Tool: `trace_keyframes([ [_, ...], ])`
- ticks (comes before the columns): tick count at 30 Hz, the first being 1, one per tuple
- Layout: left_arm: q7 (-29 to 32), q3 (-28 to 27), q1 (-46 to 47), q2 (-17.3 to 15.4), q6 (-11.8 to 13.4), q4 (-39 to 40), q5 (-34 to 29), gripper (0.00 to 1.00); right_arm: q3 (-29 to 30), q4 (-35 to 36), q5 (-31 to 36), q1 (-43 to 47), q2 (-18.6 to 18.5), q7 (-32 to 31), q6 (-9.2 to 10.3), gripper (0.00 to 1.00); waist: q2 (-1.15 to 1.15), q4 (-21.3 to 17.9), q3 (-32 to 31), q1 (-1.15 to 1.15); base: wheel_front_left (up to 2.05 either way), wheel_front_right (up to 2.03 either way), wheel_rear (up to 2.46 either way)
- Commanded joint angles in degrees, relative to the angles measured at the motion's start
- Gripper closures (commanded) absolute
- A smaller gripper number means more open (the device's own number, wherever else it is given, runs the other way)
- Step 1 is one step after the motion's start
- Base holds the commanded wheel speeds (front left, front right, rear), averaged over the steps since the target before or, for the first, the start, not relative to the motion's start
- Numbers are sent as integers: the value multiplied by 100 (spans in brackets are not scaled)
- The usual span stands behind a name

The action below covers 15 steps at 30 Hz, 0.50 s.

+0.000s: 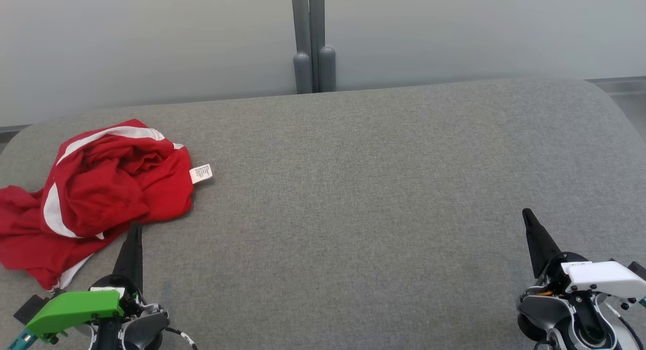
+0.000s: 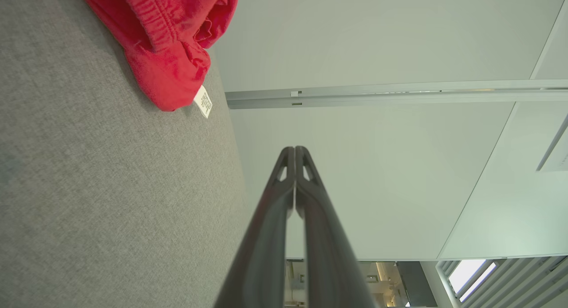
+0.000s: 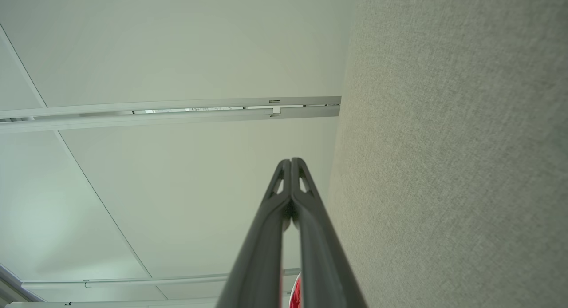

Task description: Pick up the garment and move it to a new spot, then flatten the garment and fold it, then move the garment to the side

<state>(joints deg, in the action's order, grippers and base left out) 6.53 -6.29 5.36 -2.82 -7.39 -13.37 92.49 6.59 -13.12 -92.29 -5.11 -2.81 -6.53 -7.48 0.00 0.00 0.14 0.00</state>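
A crumpled red garment with white stripes and a white care label lies in a heap at the left end of the grey fabric surface. My left gripper is shut and empty, its tip just at the garment's near edge. In the left wrist view the garment sits up and to the left of the closed left gripper. My right gripper rests at the lower right, far from the cloth; its own wrist view shows the right gripper shut on nothing.
The grey surface has rounded corners and a far edge against a pale wall. A grey post stands behind the middle of that edge. The garment's left part reaches the surface's left border.
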Motion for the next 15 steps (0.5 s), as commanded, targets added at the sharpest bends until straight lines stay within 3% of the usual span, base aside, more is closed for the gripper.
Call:
trace_keyframes([
  [1,13,-11,65,-14,-35,9,-20,100,-4,21,-43,-51,-27,3,-4,100,0,0,0,0,0,0,0],
  [13,13,-11,65,-14,-35,9,-20,100,-4,21,-43,-51,-27,3,-4,100,0,0,0,0,0,0,0],
  [14,0,0,0,0,0,0,0,0,0,0,0,0,0,-1,0,0,0,0,0,0,0,0,0],
  [15,-6,5,-10,4,2,-24,1,0,1,-21,3,13,7,0,0,0,0,0,0,0,0,0,0],
])
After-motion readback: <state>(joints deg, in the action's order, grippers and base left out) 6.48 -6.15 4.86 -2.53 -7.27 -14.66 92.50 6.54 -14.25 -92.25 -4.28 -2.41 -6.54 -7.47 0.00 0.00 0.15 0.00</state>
